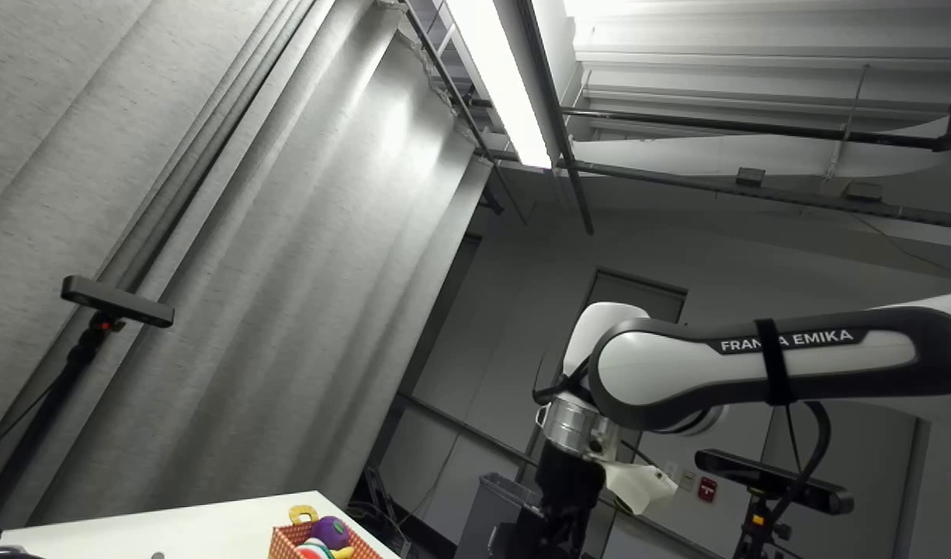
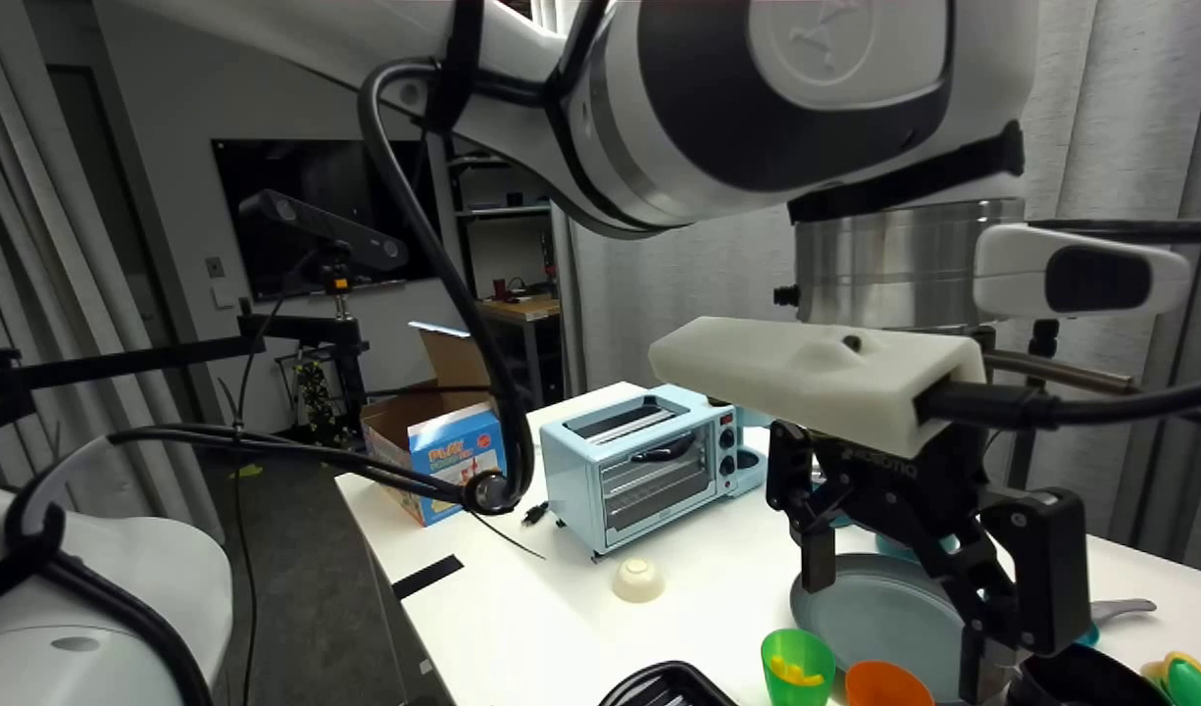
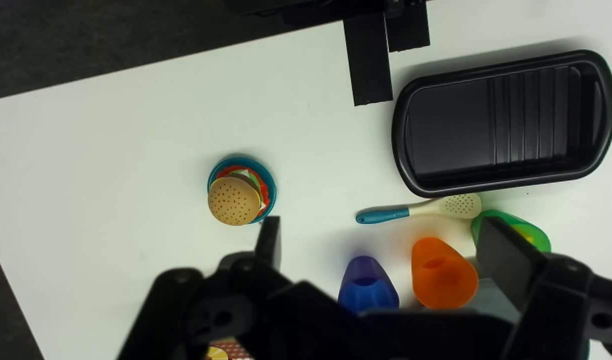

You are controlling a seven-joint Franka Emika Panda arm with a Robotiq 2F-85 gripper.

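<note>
My gripper [image 3: 388, 245] is open and empty above the white table, and it also shows in an exterior view [image 2: 899, 618]. In the wrist view an orange cup [image 3: 444, 275] and a blue cup [image 3: 368, 290] lie between the finger lines, below. A green cup [image 3: 518, 230] with yellow pieces is partly hidden by the right finger. A slotted spoon [image 3: 415, 209] with a teal handle lies beside a black ridged tray [image 3: 500, 125]. A toy hamburger [image 3: 234, 200] sits on a small teal dish [image 3: 270, 182] near the left finger.
A light blue toaster oven [image 2: 649, 471], a cream bowl [image 2: 638, 580], an open cardboard box [image 2: 453, 441] and a grey plate [image 2: 879, 608] are on the table. A dark pot [image 2: 1085, 681] stands near the gripper. A red-checked basket [image 1: 285, 537] holds toy food.
</note>
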